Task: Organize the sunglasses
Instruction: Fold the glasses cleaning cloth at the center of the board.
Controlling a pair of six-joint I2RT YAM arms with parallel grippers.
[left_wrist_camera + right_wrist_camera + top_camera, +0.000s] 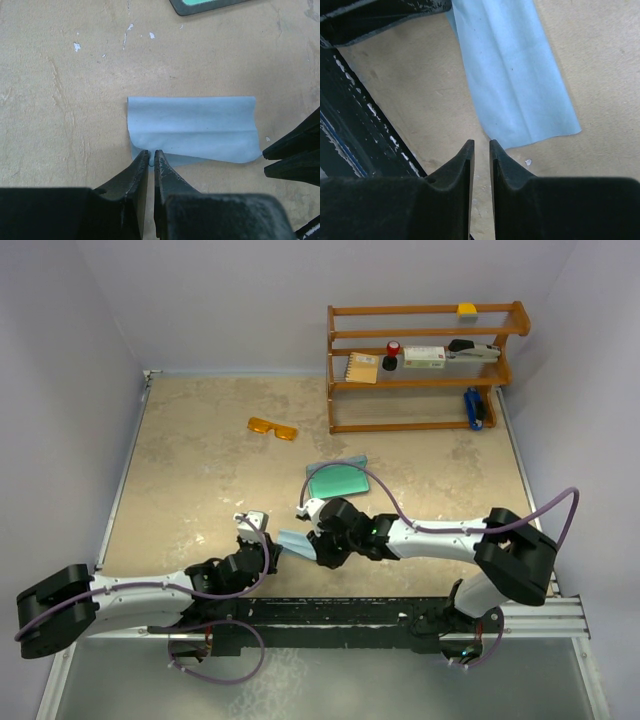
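Observation:
The orange-amber sunglasses (273,427) lie on the table far from both arms. The open blue-grey case (337,480) with its teal inside lies behind the right gripper; its edge shows in the left wrist view (210,4). The light blue cloth (293,543) lies folded between the grippers. My left gripper (151,155) is shut on the cloth's (192,127) near left corner. My right gripper (481,144) has a narrow gap between its fingers and holds nothing. Its tips sit just short of the cloth's (515,75) corner. Its fingers (292,152) show at the cloth's right edge.
A wooden shelf (425,365) with small items stands at the back right. The black mounting rail (350,125) runs along the near table edge, close in front of the cloth. Walls close the table on the left and at the back.

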